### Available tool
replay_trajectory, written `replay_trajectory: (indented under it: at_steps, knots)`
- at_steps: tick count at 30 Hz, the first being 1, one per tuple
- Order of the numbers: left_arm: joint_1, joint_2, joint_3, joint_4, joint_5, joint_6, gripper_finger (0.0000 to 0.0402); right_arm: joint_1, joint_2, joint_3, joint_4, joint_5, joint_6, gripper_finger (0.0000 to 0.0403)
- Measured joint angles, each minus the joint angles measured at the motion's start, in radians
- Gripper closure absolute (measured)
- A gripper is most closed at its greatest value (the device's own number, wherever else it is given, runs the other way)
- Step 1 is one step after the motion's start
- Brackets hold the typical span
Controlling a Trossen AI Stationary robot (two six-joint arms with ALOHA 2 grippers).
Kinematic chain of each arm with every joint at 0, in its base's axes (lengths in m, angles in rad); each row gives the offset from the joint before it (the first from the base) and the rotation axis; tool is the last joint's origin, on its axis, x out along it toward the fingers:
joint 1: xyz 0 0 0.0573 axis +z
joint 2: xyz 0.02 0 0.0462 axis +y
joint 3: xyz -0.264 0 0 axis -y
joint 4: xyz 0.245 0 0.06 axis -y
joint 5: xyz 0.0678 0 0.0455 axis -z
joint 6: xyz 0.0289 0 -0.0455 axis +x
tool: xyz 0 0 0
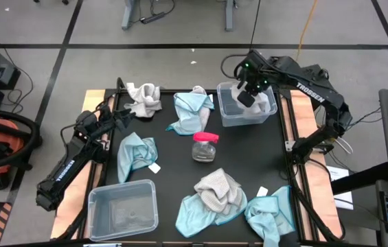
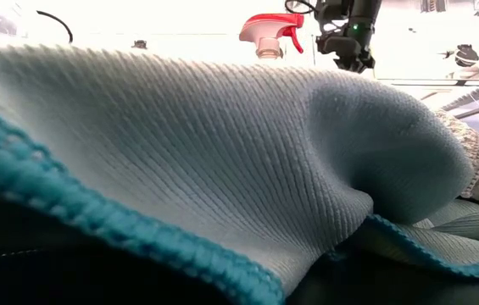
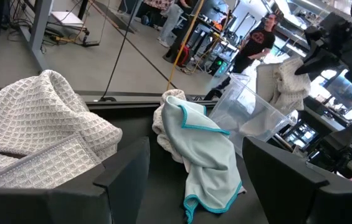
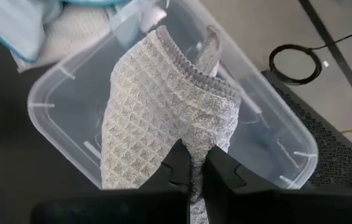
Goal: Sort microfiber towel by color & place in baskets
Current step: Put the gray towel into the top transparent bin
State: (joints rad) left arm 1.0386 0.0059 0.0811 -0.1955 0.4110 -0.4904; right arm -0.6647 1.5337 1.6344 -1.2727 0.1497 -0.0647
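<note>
The right gripper [image 4: 191,171], upper right of the high view, is clamped on a grey towel [image 4: 163,106] hanging into the basket [image 4: 57,87]. The left gripper [image 3: 194,168], at left, is spread apart.

High view looked straight down on whole table [image 1: 180,147], both arms in frame. Low view sat at tabletop height, lens almost against blue towel [image 2: 222,161] that filled most of frame. Left wrist view faced across table toward room behind, catching far basket [image 3: 250,115]. Right wrist view looked down, close, into same basket [image 4: 57,93], also seen in high view [image 1: 228,113].
</note>
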Motion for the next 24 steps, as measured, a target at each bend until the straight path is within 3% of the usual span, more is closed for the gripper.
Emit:
replay_trajectory:
  at_steps: [10,24]
  knots:
    - [0.000,0.000,0.000,0.005,0.000,0.000,0.0139,-0.005,0.000,-0.068,0.022,-0.028,-0.007,0.0385]
    - [0.000,0.000,-0.001,0.033,0.001,-0.049,0.0139,-0.008,0.000,-0.074,0.028,-0.026,-0.008,0.0305]
